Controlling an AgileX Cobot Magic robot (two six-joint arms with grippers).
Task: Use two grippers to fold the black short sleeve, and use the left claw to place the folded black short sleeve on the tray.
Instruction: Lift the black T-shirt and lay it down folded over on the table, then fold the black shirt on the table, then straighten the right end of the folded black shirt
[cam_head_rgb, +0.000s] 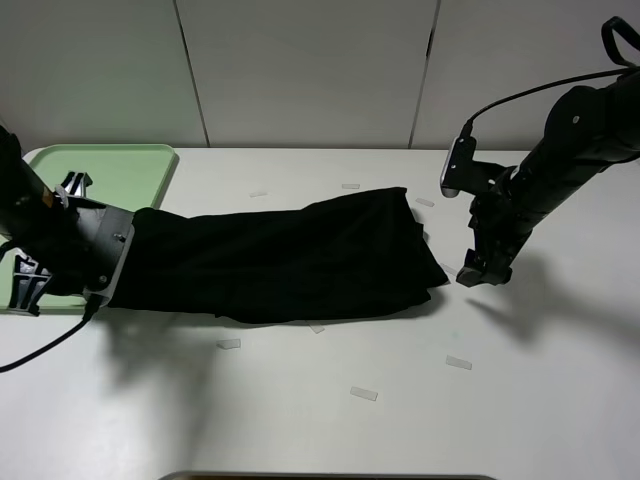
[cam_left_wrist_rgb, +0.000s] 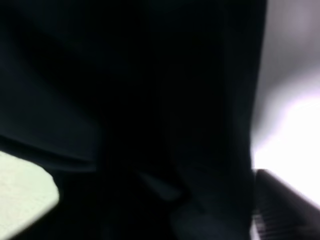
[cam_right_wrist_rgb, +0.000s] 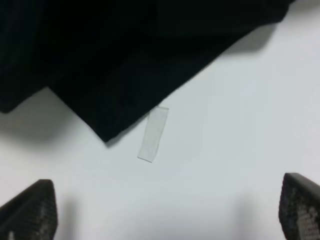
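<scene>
The right gripper (cam_right_wrist_rgb: 165, 212) gaped empty beside the black short sleeve (cam_head_rgb: 290, 260), the left claw (cam_head_rgb: 55, 235) sat open against cloth, and an even fold needed level bites on both ends

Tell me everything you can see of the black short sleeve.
The black short sleeve is plain, soft, matte black cloth, wrinkled and folded into a long band lying flat across the white table. Its left end meets the left arm beside the pale green tray; it is not gripped there. Its right end stops short of the open right gripper. One corner's edge reaches a clear tape strip.
</scene>
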